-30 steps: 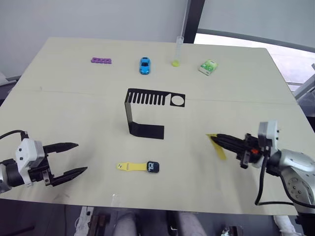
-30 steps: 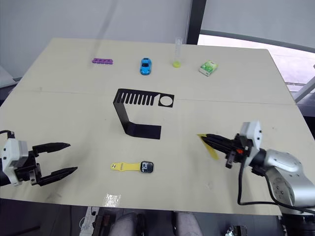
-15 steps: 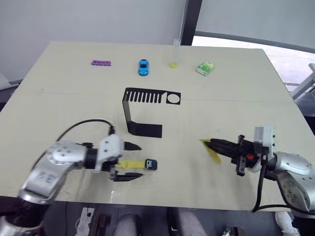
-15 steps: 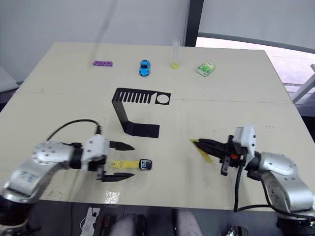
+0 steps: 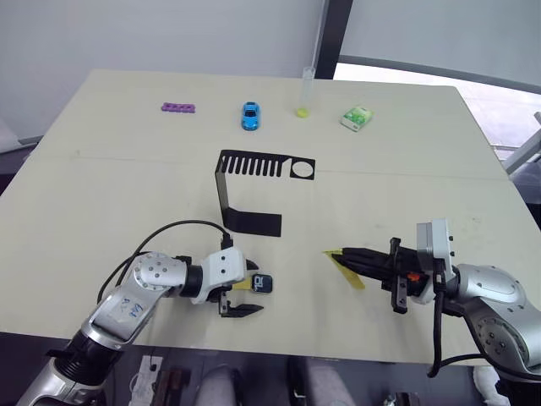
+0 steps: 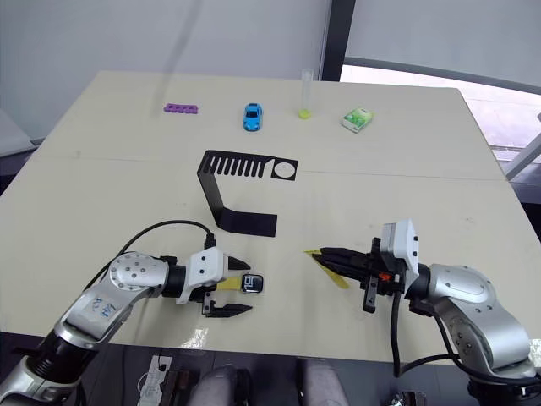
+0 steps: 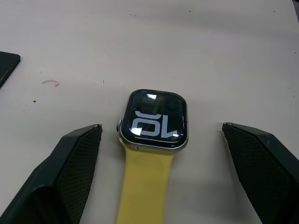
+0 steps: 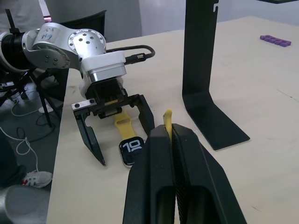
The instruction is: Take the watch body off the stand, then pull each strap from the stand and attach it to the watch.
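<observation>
Seen from the head views: pale beige laminate table top (image 5: 101, 194), with the thin black C-bent sheet stand (image 5: 245, 190) upright at mid-table, comb slots and round hole now bare. Nearer the front edge, the small dark rounded-square watch body (image 5: 263, 284) lying flat, screen up, one bright-yellow flexible strap (image 7: 142, 186) already fixed to it. Left gripper (image 5: 239, 296) spread wide, one black finger on each side of the watch, touching neither, probably poised to pin the case for the join. To the right, right gripper (image 5: 353, 257) clenched on the second yellow strap (image 5: 345, 267), pointing toward the watch but well apart.

Along the far edge: purple studded brick (image 5: 178, 107), blue toy car (image 5: 250, 115), clear tube with yellow bottom (image 5: 303, 91), green-white packet (image 5: 357, 117). Grey wall and a dark window post behind.

From the left wrist: white digits on the black screen, strap running back between the open fingers.

From the right wrist: fingers pressed together, strap tip standing up between them, kept edge-on, likely for sliding into the case's free slot.
</observation>
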